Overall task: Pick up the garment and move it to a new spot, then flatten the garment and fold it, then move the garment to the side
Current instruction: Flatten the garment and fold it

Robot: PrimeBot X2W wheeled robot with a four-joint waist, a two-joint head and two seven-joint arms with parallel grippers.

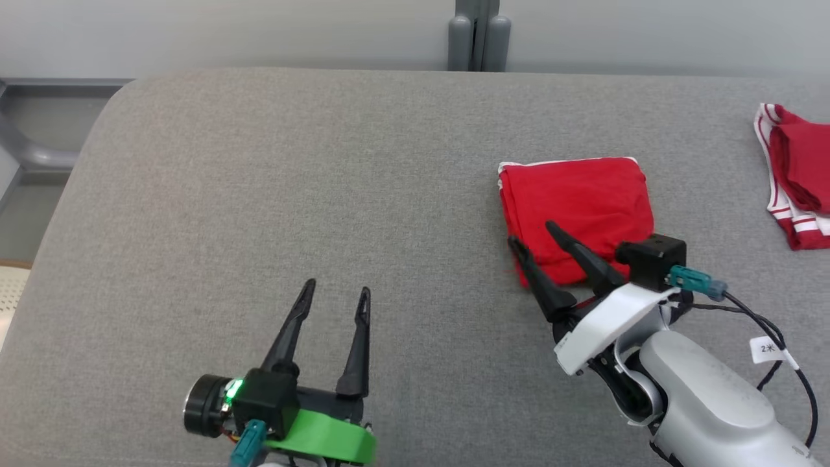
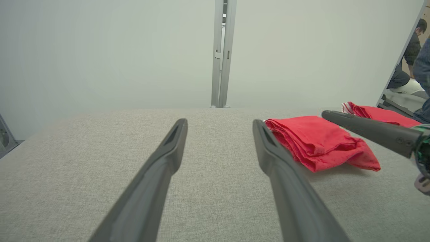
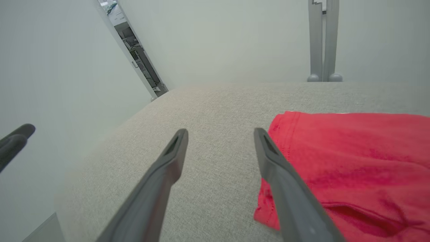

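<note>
Both claws, left (image 1: 336, 289) and right (image 1: 535, 232), gape empty; folded garment (image 1: 577, 211) lies nearly square, axis unclear.

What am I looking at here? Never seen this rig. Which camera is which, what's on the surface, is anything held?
It is a two-armed robot working over a grey padded surface. The top picture comes from its head, looking down. The other two come from cameras on each wrist, looking along that arm's two dark fingers.

The left gripper hangs open over bare fabric. The right gripper is open too, at the near left corner of the folded red garment, gripping nothing. One finger overlaps the cloth's edge; contact is unclear. A second red garment with white stripes lies at the far right.
</note>
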